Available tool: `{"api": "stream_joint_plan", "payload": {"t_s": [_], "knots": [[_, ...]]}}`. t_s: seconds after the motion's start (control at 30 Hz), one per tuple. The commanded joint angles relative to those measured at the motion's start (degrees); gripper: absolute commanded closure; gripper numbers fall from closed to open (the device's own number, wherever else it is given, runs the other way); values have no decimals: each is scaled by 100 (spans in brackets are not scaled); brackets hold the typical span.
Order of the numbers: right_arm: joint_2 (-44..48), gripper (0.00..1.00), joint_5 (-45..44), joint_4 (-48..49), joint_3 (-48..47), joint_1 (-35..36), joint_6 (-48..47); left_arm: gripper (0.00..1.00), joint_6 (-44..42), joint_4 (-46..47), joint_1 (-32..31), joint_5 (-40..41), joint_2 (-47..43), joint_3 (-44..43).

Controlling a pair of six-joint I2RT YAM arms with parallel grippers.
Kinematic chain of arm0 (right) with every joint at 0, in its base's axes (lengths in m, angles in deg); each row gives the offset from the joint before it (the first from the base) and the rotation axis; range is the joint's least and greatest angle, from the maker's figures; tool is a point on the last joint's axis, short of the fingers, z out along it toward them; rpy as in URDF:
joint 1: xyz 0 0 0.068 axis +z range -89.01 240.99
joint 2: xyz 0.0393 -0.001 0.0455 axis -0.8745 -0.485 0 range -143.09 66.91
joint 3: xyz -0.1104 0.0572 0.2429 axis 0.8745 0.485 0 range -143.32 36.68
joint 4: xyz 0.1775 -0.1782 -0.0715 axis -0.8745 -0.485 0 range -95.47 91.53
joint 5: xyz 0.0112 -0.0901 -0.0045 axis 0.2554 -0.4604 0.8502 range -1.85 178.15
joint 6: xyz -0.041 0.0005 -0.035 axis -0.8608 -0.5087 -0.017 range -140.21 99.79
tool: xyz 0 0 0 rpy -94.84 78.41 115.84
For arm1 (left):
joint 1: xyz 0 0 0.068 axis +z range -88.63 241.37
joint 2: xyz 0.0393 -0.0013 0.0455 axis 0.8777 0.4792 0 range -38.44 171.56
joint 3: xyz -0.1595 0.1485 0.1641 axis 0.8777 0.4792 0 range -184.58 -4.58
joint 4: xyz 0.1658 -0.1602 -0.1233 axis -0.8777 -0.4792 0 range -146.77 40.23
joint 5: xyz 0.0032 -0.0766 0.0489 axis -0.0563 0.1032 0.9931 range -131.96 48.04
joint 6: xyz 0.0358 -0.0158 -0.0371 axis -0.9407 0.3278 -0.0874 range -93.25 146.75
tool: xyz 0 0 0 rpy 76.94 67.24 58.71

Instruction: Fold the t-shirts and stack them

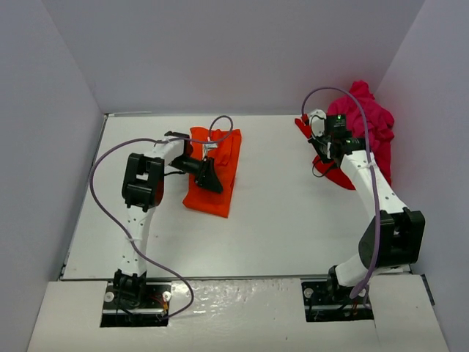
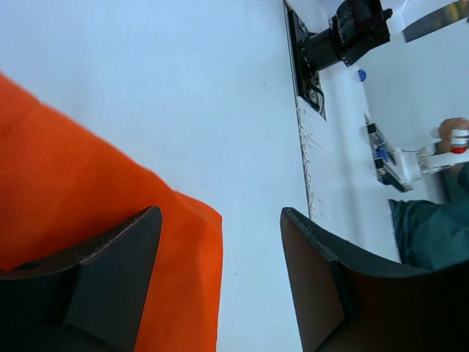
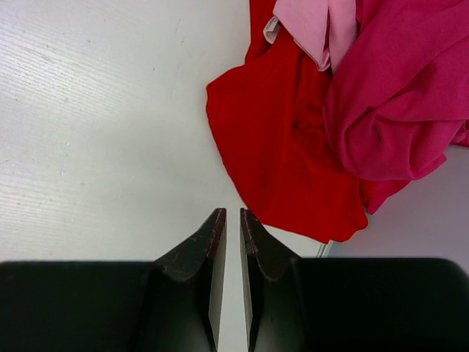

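The left hand [image 2: 220, 214] spreads wide over the orange t-shirt [image 2: 73, 183].

Folded orange-red cloth t-shirt [image 1: 223, 193] lies left of centre on flat white table [image 1: 286, 213]. Crumpled heap of red and magenta-pink cloth t-shirts [image 1: 374, 121] sits in far right corner, well apart from it.

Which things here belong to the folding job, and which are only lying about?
Job: folded orange-red cloth t-shirt; crumpled red cloth t-shirt; crumpled magenta-pink cloth t-shirt.
Not the job: purple cables on the arms; white table.
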Motion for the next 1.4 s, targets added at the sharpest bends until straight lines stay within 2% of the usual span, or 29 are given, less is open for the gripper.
{"api": "stream_joint_plan", "payload": {"t_s": [0.0,0.13,0.17,0.2,0.3,0.33,0.4,0.47,0.53,0.57,0.63,0.7,0.87,0.9,0.93,0.97,1.03,1.13,1.23,1.37], "knots": [[320,89,13,126,-308,-18,55,39,187,-1754,22,92,-1029,-811],[384,88,18,82,-346,-18,49,43,998,-1448,28,648,-1379,-1302],[407,88,24,80,-362,-18,34,43,1434,-683,15,864,-1524,-1380],[412,88,26,65,-379,-18,30,43,2488,-14,11,1178,-1724,-1393],[329,88,33,4,-526,-18,56,44,4021,1935,-6,3363,-2593,-1683],[304,88,48,-33,-566,-18,57,44,4180,2134,-6,4314,-2757,-1898],[316,88,96,-43,-591,-9,74,44,4305,2199,47,5100,-2812,-2566],[366,88,146,-35,-493,-17,49,45,4933,2587,97,6894,-3043,-2646],[420,88,149,-9,-365,-18,34,49,5166,3820,57,7855,-3682,-1480],[434,88,149,13,-315,-18,30,50,5045,4409,-63,8311,-4114,-573],[447,87,313,36,-248,-18,23,58,4289,5370,-470,9128,-4783,966],[458,87,304,53,-215,-18,19,57,3851,5547,-1069,9299,-5259,2281],[450,85,274,62,-345,-18,79,61,2976,5442,-1955,8750,-5701,4301],[428,80,258,62,-364,-20,80,62,2859,5342,-2081,8569,-5736,4575],[399,71,237,62,-377,-25,76,63,2745,5162,-2178,8288,-5766,4783],[386,68,142,62,-382,-26,69,64,2670,5085,-2220,8056,-5814,4872],[320,66,-20,70,-374,-35,49,65,2486,4796,-2574,7783,-5922,5129],[273,57,-28,91,-326,-56,56,66,2310,4846,-3009,8083,-5949,5441],[101,58,331,28,-522,-57,167,67,2118,5099,-3239,8333,-5847,5711],[-443,66,1104,-582,-1377,22,237,67,1902,5561,-3561,8821,-5704,5985]]}}
